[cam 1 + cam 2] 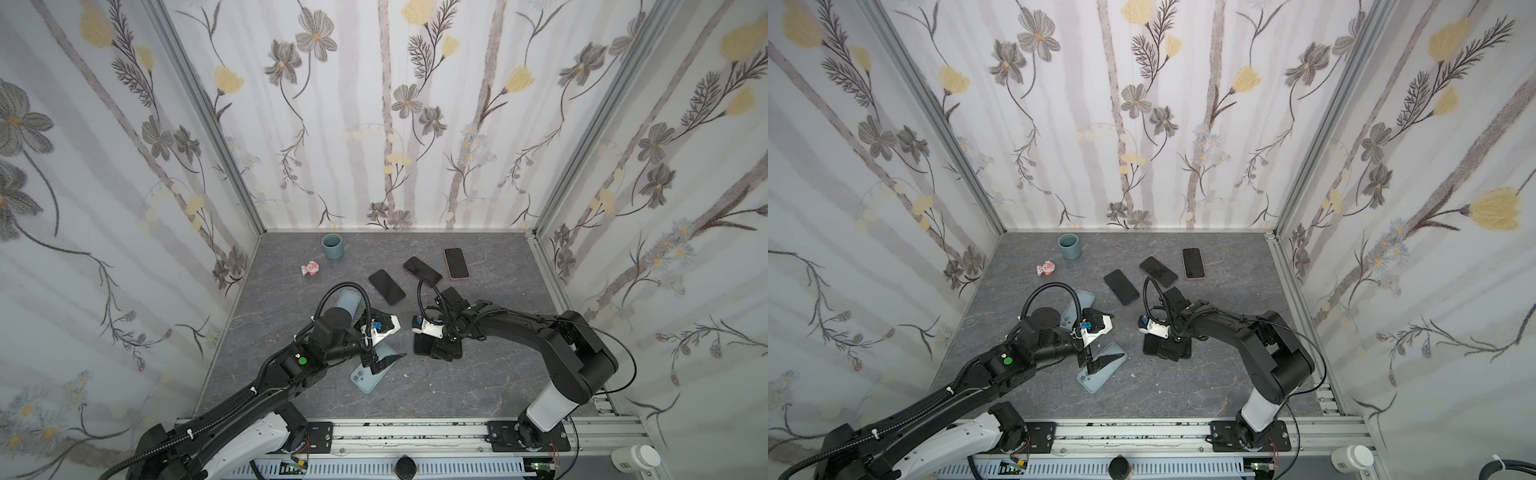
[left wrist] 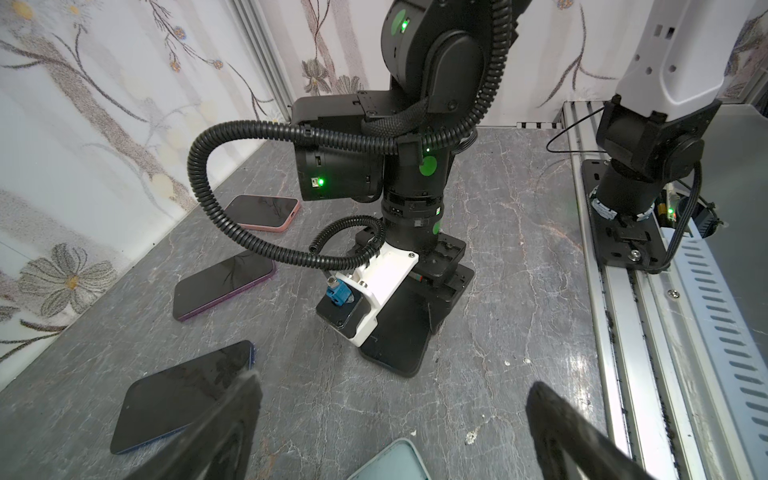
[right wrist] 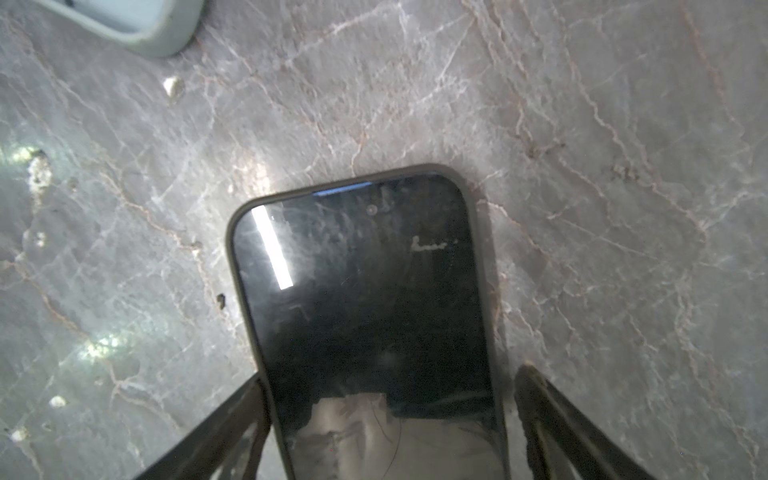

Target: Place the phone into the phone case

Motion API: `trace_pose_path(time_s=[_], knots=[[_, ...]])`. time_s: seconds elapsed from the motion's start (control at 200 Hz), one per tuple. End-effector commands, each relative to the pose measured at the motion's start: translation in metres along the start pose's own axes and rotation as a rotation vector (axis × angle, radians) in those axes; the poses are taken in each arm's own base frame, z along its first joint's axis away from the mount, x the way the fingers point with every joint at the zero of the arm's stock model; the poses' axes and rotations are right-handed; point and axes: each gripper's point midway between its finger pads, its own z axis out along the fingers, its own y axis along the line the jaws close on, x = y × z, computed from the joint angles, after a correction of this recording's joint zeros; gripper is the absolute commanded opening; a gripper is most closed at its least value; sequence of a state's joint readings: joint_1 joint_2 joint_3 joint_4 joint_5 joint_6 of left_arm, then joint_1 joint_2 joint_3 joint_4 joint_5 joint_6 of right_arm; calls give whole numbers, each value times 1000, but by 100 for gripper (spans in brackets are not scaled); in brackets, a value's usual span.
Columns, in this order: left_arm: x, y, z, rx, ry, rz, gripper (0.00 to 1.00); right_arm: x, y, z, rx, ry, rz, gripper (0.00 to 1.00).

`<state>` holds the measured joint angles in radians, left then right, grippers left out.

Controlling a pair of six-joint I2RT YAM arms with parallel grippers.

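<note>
Black fingers of right hand spread, astride black phone lying flat on counter; one finger clear of phone's edge. Left hand spread wide over pale blue phone case, mid-counter toward front edge, near phone.

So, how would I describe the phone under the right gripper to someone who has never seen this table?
On the grey marble table, find the right gripper, pointing down near the middle. The phone lies flat, screen up, between its open jaws. It has a dark rim, while the blue-edged phone, purple-edged phone and pink-edged phone lie farther back.
</note>
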<state>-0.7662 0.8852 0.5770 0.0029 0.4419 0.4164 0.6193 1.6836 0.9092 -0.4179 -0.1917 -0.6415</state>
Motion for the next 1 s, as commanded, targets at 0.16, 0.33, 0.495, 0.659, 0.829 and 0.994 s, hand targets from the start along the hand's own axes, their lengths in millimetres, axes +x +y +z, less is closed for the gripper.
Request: trace_pose_path(time_s=[0.16,0.33,0.495,0.659,0.829,0.994], knots=[[-2,5,1,-28,-12,20,100,32,-40,-1,161,109,206,71],[-3,6,1,-30,-18,18,100,60,-84,-18,265,103,514,71],[-3,7,1,-37,-16,19,100,103,-126,-32,378,139,787,71],[-3,8,1,-43,-16,19,100,140,-159,-43,437,127,1060,69],[-2,9,1,-51,-11,20,100,169,-183,-45,467,145,1236,67],[-3,10,0,-57,-11,22,100,175,-214,-46,500,131,1281,67]])
